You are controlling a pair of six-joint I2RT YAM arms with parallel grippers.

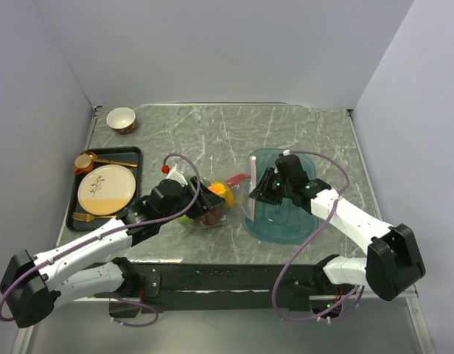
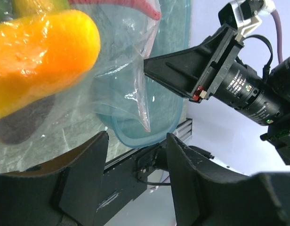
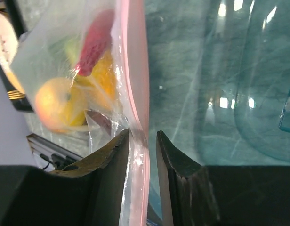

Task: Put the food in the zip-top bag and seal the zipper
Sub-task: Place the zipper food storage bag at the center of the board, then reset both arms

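The right pincer [image 3: 142, 135] is part open around the narrow pale pinkish-white zipper strip [image 3: 135, 70] of the crinkly clear plastic zip-top bag [image 3: 41, 56], and the strip runs up between its two black fingers. The left pincer [image 2: 136, 136] is released, with nothing between its fingers and the bag's bulging body just beyond their tips. The bag lies just left of the teal translucent rectangular tray [image 1: 275, 237], its mouth edge along the tray's left rim. The small toy red chili [image 3: 95, 40] and orange-yellow mango [image 3: 55, 106] are inside. With the bag body unheld, a slide along the strip would likely drag the whole bag instead of closing the track. The chili sits high, close behind the strip, and could keep the two sides apart. Loose film folded beside the fingers might get caught. Whether any stretch is already pressed shut cannot be told.
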